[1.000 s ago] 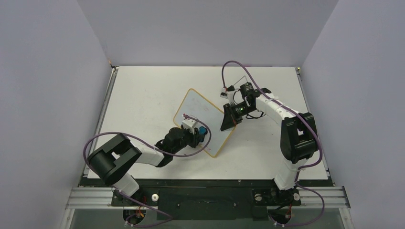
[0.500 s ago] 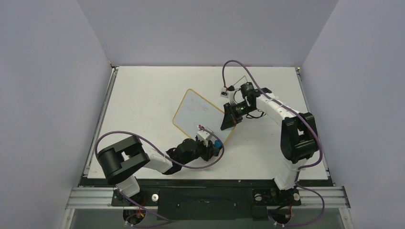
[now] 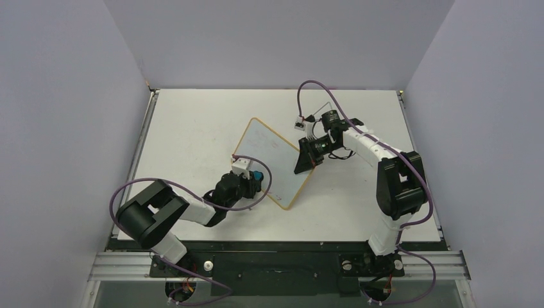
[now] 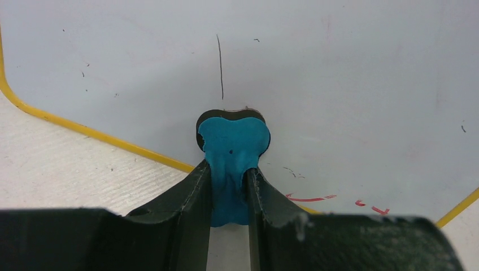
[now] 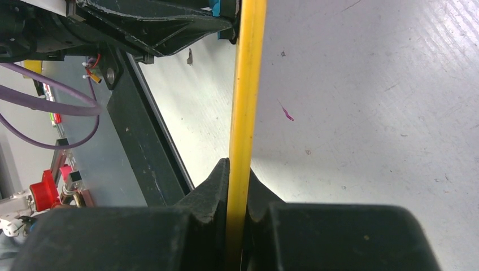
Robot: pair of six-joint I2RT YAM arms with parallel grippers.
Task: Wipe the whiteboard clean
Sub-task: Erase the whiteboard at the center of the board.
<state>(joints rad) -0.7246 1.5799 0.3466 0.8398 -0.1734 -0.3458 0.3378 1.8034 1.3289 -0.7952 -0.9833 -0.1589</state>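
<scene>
The whiteboard [image 3: 277,160], white with a yellow frame, lies tilted in mid-table. My left gripper [image 3: 256,179] is shut on a blue-and-black eraser [image 3: 258,176] and presses it onto the board near its near-left edge. In the left wrist view the eraser [image 4: 233,144] sits on the board [image 4: 339,79] between my fingers [image 4: 189,195]. Short red marks [image 4: 308,199] remain beside it, and a thin dark line [image 4: 220,68] lies beyond. My right gripper [image 3: 306,160] is shut on the board's right edge. In the right wrist view the yellow frame [image 5: 247,84] runs between its fingers [image 5: 217,180].
The white table [image 3: 192,122] is bounded by grey-lilac walls on three sides. A black rail [image 5: 147,147] runs along the table's near edge. Purple cables [image 3: 314,90] loop over both arms. A small purple fleck [image 5: 287,114] lies on the table surface.
My left gripper with the eraser swept to the board's near-right corner, then back up and left to its near-left edge. The board hardly moved. My right gripper kept its hold.
</scene>
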